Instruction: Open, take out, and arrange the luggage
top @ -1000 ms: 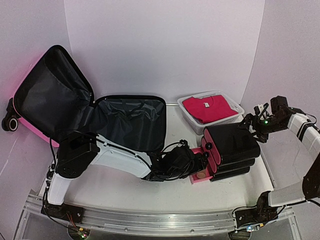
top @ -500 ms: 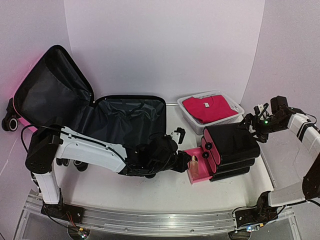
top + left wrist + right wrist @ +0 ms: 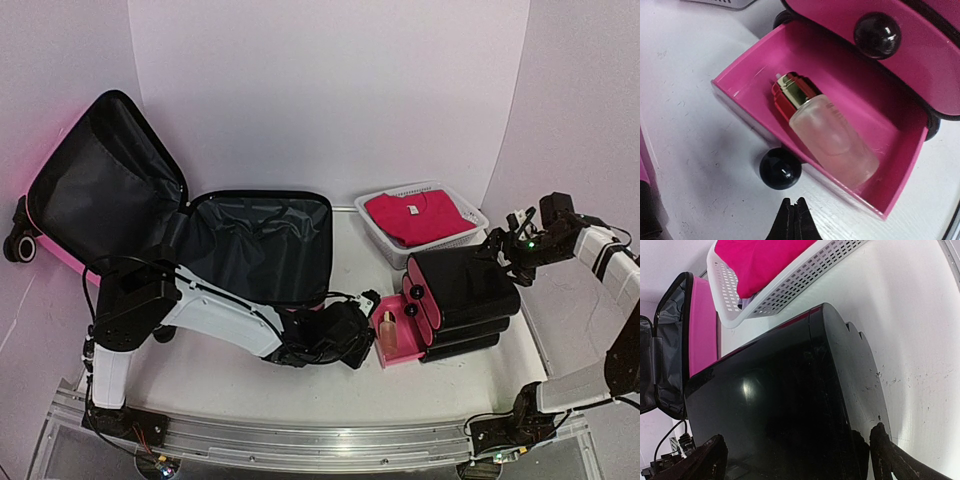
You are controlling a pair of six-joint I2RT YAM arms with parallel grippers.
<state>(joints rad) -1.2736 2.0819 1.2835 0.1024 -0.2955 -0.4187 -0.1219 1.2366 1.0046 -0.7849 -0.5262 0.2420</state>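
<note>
The luggage [image 3: 250,245], a pink hard-shell suitcase with black lining, lies open at the left with its lid [image 3: 100,180] propped up; its pink edge [image 3: 702,325] also shows in the right wrist view. My left gripper [image 3: 365,335] [image 3: 794,202] is shut and empty, just short of the black knob [image 3: 780,168] of a pulled-out pink drawer [image 3: 740,95]. A frosted bottle [image 3: 830,130] with a red and gold cap lies in that drawer. My right gripper [image 3: 500,250] [image 3: 797,445] is open, one finger on each side of the black drawer chest [image 3: 790,400].
The black chest [image 3: 465,285] with pink drawer fronts stands right of centre, its lowest drawer [image 3: 400,352] pulled out towards the left. A white mesh basket [image 3: 470,215] holding a red shirt [image 3: 415,215] sits behind it. White walls close in the back and sides.
My left gripper has drawn back to the left out of the drawer and shut on nothing. The bottle now lies uncovered in the drawer. The right arm has not moved.
</note>
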